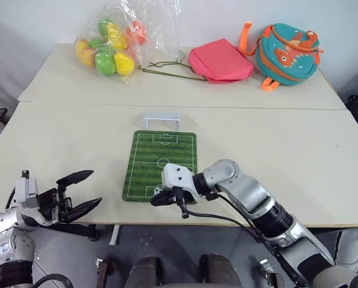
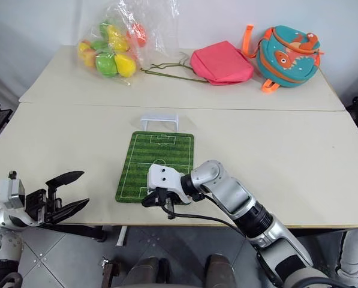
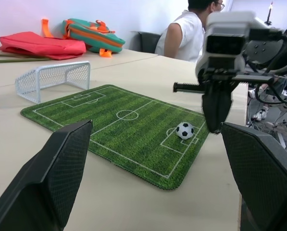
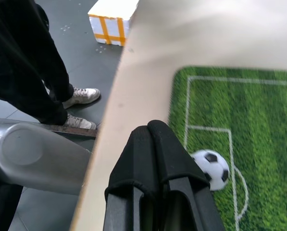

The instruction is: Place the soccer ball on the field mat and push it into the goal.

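The tiny black-and-white soccer ball (image 3: 184, 130) sits on the green striped field mat (image 1: 161, 162), near end, far from the white mesh goal (image 1: 161, 119). Right gripper (image 1: 159, 200) pressed together just beside it; left gripper (image 1: 83, 190) spread, empty, off the pale surface (image 1: 286, 150).

Field mat (image 1: 161, 163) bare between soccer ball (image 1: 158, 191) and goal (image 1: 161, 119).

Matt printed field mat (image 3: 119, 130), white plastic mesh goal (image 3: 52, 79), glossy soccer ball (image 3: 184, 130).
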### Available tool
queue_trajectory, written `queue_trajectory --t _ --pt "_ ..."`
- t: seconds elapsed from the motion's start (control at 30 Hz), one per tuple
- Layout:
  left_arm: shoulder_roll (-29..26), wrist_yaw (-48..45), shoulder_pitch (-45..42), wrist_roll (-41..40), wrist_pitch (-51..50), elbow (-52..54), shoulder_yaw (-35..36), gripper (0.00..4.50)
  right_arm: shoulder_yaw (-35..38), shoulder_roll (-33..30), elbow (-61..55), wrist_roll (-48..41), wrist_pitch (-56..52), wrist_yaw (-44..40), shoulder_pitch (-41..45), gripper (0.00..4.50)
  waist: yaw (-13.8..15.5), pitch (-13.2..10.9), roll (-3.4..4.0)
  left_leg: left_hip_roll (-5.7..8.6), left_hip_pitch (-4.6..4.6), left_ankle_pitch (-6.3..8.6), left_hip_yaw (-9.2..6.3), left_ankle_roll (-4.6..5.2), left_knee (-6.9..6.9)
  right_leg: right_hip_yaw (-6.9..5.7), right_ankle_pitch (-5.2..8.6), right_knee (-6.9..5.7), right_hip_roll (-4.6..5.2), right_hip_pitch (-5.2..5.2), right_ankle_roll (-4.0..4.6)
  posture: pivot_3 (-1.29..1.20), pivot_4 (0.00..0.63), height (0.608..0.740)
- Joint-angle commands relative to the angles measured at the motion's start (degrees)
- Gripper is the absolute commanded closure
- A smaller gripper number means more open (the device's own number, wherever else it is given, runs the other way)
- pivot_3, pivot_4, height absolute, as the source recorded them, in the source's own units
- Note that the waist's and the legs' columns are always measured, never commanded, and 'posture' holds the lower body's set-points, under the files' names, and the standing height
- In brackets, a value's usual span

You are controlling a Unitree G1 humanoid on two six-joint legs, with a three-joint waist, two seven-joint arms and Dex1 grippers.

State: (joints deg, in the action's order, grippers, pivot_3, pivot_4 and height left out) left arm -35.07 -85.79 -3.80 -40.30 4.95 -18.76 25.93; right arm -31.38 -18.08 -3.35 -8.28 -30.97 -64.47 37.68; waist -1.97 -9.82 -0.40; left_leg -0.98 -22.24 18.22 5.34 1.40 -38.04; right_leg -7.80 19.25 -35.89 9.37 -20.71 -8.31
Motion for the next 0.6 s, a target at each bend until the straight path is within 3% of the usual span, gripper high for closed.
queue_trajectory --t 0.03,0.43,0.6 --pt "-0.8 0.1 0.1 0.0 0.2 1.1 0.7 0.0 1.3 2.3 4.5 0.9 3.2 2.2 2.3 4.46 0.0 0.0 0.0 0.0 0.0 0.0 0.0 0.0 0.0 0.0 0.0 0.0 0.0 0.0 0.0 0.0 0.15 0.74" --pt "-1.0 1.3 -5.0 2.2 1.8 -2.9 0.2 0.0 17.4 4.0 24.2 2.4 10.7 16.6 18.7 4.46 -0.3 0.0 0.02 -0.04 -0.02 -0.01 -0.02 -0.01 0.03 0.0 0.0 -0.03 0.0 -0.05 0.0 0.0 0.15 0.74" --pt "-0.6 6.6 -8.8 2.4 0.3 -5.0 1.3 0.0 23.1 2.0 22.2 -0.6 8.9 17.0 20.7 4.46 -0.4 0.0 0.01 -0.02 -0.07 -0.01 -0.03 -0.01 0.03 -0.01 0.0 -0.04 0.0 -0.08 0.0 0.0 0.15 0.74"
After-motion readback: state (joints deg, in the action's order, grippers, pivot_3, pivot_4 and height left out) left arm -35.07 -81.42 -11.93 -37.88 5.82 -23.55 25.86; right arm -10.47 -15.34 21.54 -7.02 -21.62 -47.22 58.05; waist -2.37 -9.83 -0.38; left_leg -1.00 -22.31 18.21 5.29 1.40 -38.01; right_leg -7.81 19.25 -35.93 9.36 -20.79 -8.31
